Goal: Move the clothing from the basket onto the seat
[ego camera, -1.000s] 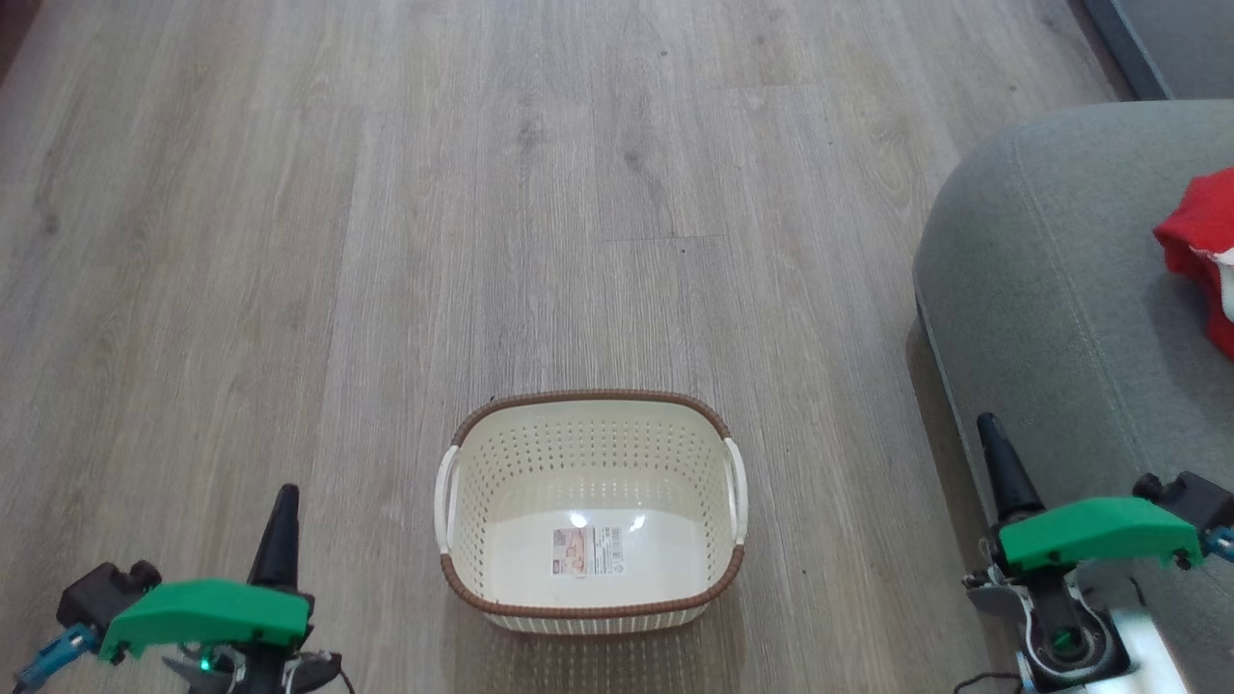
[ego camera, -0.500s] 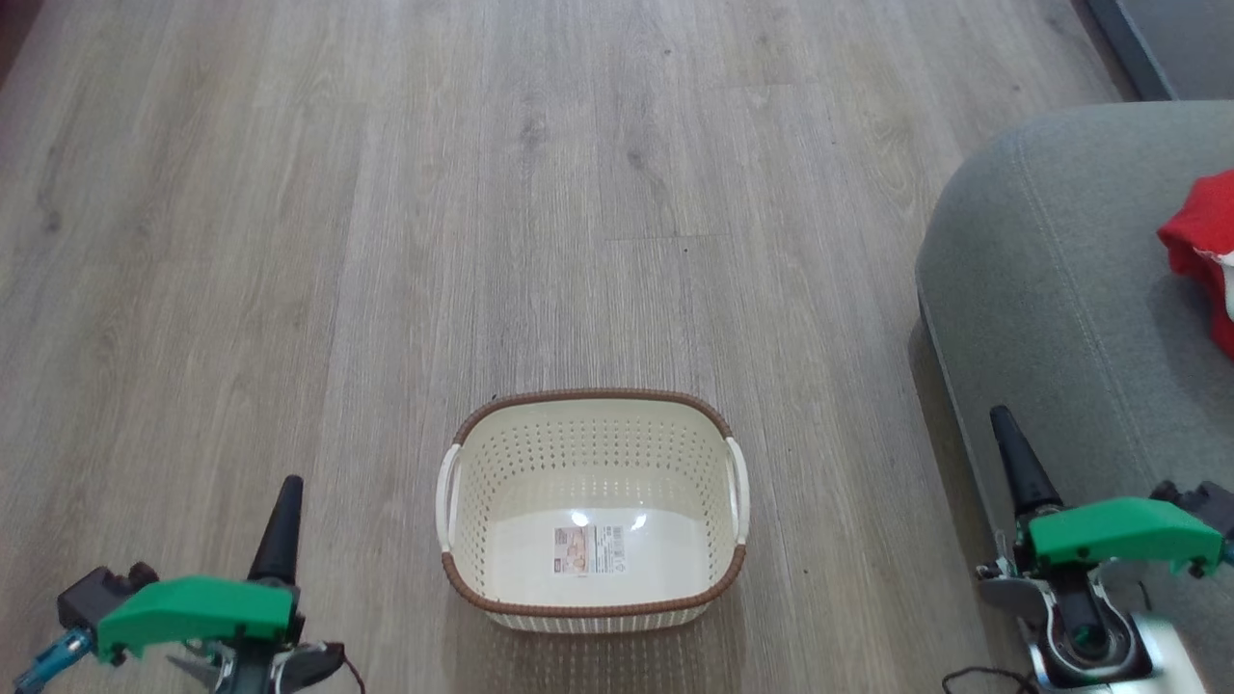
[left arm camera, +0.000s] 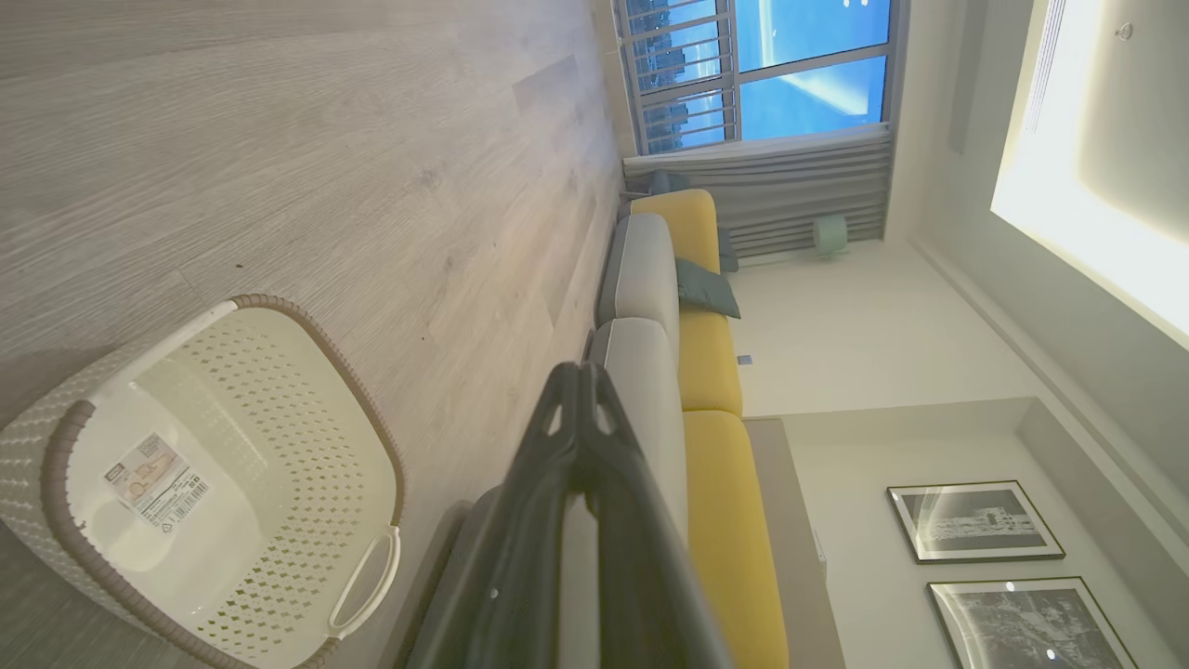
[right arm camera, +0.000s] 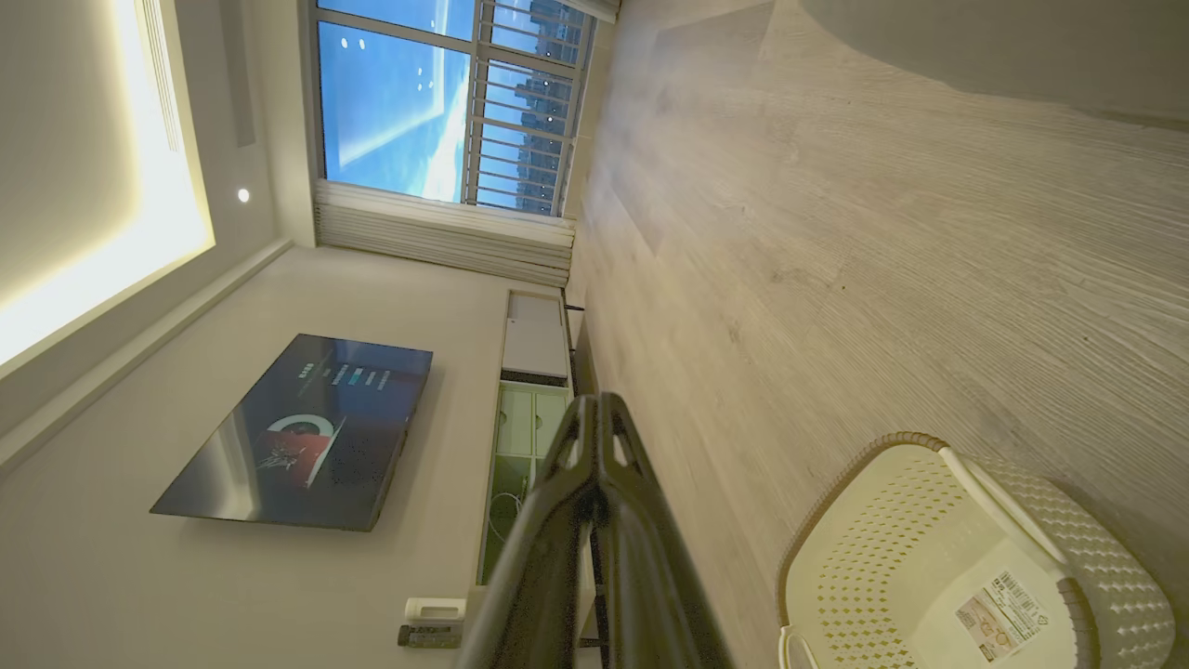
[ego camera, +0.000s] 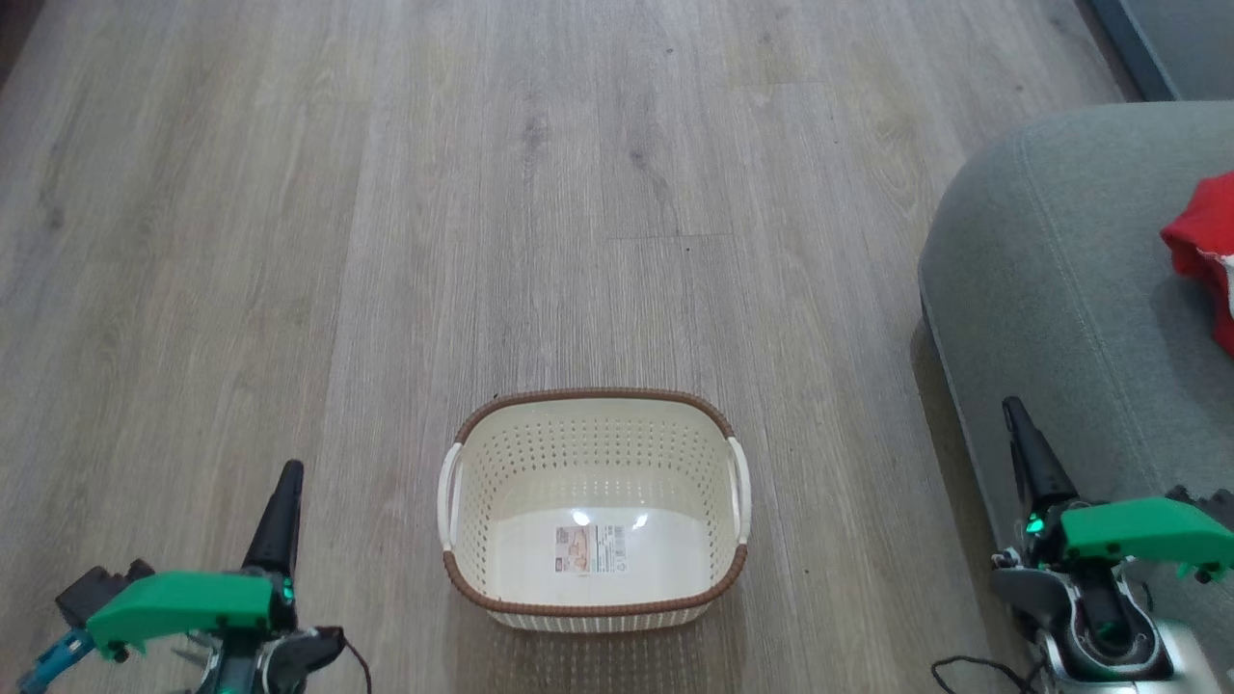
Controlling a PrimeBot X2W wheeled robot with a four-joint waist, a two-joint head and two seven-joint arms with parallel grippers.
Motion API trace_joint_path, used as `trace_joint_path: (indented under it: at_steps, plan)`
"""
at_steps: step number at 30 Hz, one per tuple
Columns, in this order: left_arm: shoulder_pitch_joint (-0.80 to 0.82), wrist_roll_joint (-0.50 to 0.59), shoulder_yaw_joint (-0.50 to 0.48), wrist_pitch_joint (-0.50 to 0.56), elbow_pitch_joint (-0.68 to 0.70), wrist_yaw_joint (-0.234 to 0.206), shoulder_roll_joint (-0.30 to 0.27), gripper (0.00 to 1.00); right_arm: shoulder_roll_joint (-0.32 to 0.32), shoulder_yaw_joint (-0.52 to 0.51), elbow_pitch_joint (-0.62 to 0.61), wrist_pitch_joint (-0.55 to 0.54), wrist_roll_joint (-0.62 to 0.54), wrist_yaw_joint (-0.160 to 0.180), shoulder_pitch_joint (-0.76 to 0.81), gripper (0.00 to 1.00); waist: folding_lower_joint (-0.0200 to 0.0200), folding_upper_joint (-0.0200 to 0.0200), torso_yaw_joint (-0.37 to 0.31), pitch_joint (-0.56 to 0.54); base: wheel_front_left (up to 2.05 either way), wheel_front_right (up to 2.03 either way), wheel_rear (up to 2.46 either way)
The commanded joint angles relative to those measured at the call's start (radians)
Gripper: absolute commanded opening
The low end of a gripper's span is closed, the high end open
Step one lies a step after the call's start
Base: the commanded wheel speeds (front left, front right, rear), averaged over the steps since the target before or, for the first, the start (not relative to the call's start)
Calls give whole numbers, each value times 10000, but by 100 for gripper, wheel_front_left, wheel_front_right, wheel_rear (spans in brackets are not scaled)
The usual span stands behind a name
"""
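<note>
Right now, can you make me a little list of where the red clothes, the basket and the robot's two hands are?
clothing: red, lying on the seat, partly cut off by the head view's right edge
basket: standing on the floor, with nothing in it but a label on its bottom
left gripper: shut, holding nothing, to the basket's left
right gripper: shut, holding nothing, by the seat's edge
job: looks done
</note>
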State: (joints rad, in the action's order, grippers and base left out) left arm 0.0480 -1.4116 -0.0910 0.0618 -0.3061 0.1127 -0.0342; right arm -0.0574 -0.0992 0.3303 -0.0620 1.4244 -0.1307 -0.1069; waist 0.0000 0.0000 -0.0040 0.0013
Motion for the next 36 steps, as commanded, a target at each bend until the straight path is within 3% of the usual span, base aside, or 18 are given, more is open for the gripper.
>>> trace_joint_path:
  at_steps: [1,15,36]
  plan:
    - [546,-278,-211,104,405,108,-145,0,21,102,-460,-100,279,-1,-137,0,1,0,3,1,0,0,0]
    - [601,-1928,-230,506,601,178,-160,0,71,-143,-845,-505,1802,0,-13,0,0,0,39,18,0,0,0]
    - [602,-1969,-229,515,607,180,-160,0,72,-148,-855,-513,1840,0,-10,0,0,0,40,18,0,0,0]
